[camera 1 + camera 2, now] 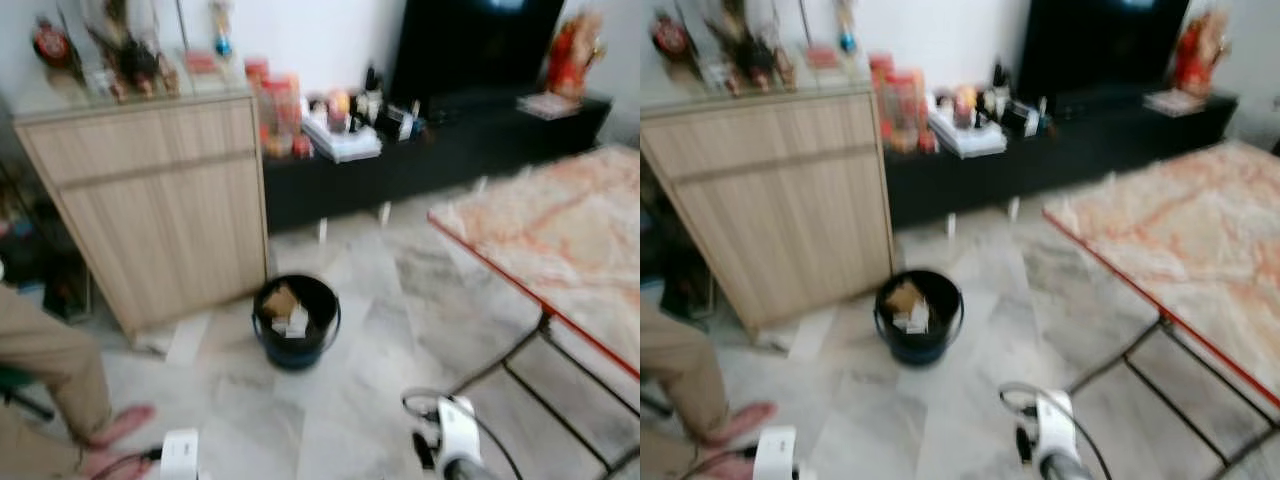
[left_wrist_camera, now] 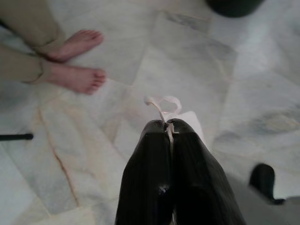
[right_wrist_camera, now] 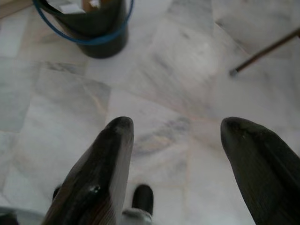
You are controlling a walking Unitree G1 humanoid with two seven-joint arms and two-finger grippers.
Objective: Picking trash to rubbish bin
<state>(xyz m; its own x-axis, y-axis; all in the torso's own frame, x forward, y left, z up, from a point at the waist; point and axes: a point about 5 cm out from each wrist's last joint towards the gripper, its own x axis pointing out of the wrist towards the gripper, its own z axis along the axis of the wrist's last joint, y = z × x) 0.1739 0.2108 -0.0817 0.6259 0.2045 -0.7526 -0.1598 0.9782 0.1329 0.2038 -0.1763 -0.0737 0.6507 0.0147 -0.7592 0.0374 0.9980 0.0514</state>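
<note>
A black rubbish bin (image 1: 296,322) with a blue handle stands on the marble floor beside a wooden cabinet, with paper and cardboard scraps (image 1: 286,308) inside. In the left wrist view my left gripper (image 2: 169,127) is shut on a thin white scrap (image 2: 164,105) that pokes out past its fingertips, held above the floor. In the right wrist view my right gripper (image 3: 176,133) is open with nothing between its fingers (image 3: 117,140), well above the floor a short way from the bin (image 3: 89,28). Both wrists (image 1: 455,425) show at the bottom of the eye views.
A person sits at the left, bare feet (image 2: 77,61) on the floor near my left arm. A light wooden cabinet (image 1: 160,210) stands behind the bin, a black TV console (image 1: 420,150) beyond. A marble-topped table (image 1: 560,240) with a dark metal frame (image 1: 540,350) is on the right.
</note>
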